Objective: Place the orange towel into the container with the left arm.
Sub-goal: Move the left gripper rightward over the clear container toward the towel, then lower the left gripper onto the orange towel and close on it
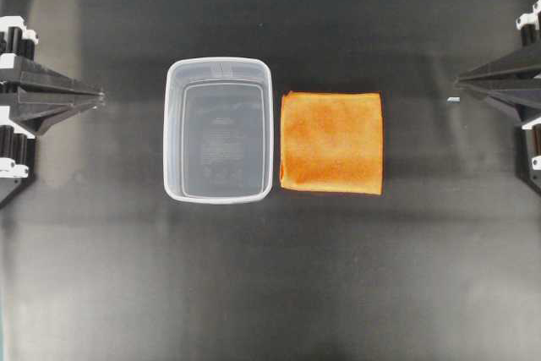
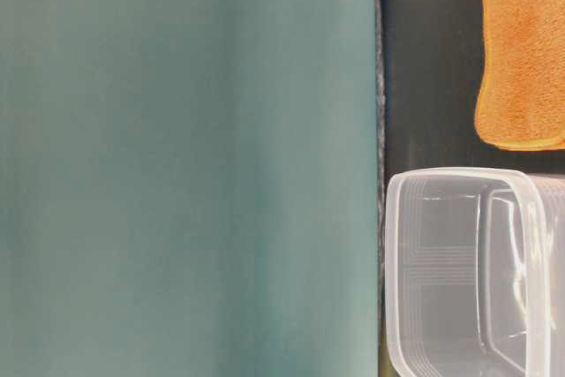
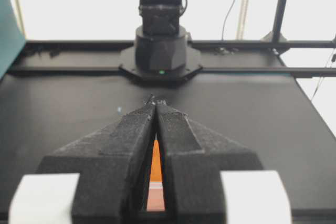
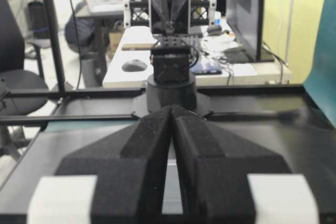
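The orange towel lies folded flat on the black table, just right of the clear container, which stands upright with nothing in it. Both also show in the table-level view, towel and container. My left gripper is shut and holds nothing, at the left edge, well clear of the container. In the left wrist view a sliver of the towel shows through the slit between its fingers. My right gripper is shut and holds nothing, at the right edge, apart from the towel; it also shows in its wrist view.
A teal wall fills the left of the table-level view. The opposite arm's base stands at the table's far end in the left wrist view. A small white speck lies on the table near my right gripper.
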Action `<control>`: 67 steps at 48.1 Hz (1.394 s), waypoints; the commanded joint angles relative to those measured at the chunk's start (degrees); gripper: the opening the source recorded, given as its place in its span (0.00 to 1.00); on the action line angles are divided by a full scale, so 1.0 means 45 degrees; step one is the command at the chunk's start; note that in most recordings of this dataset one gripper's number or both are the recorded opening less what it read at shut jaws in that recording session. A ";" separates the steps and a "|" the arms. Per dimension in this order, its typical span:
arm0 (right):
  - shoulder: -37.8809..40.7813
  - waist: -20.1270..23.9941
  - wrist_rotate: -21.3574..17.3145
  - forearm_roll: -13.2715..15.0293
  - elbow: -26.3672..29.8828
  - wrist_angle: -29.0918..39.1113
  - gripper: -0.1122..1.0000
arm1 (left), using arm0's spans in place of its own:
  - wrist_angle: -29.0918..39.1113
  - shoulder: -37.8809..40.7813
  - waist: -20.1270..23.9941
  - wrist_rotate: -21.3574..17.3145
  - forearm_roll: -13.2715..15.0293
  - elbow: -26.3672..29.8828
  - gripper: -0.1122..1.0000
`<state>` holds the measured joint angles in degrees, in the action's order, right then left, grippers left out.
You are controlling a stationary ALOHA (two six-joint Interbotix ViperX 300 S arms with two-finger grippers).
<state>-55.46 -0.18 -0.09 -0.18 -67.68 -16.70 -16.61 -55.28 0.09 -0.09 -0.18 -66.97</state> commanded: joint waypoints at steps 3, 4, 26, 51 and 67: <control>-0.0039 0.0195 -0.0293 -0.0156 0.0254 -0.0039 0.12 | 0.0781 0.1094 -0.0137 0.0879 -0.0508 0.1699 0.13; -0.0059 0.0195 -0.0313 -0.0156 0.0254 -0.0020 0.12 | 0.1035 0.1289 -0.0137 0.0996 -0.0508 0.1992 0.11; -0.1094 0.0215 -0.0645 -0.0391 0.0254 0.2363 0.10 | 0.6680 0.6426 -0.0254 0.1426 -0.0527 0.7441 0.10; -0.2422 0.0234 -0.1543 -0.0371 -0.0176 0.3652 0.81 | 1.4063 1.3008 -0.0234 0.0000 -0.0527 1.4512 0.62; -0.2793 0.0254 -0.1680 -0.0371 -0.0215 0.3730 0.82 | 1.4844 1.7246 -0.0195 -0.1074 -0.0527 1.7285 0.91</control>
<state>-67.59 0.79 -7.65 -1.76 -69.08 0.09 50.45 20.04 -0.88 -3.87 -2.37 8.09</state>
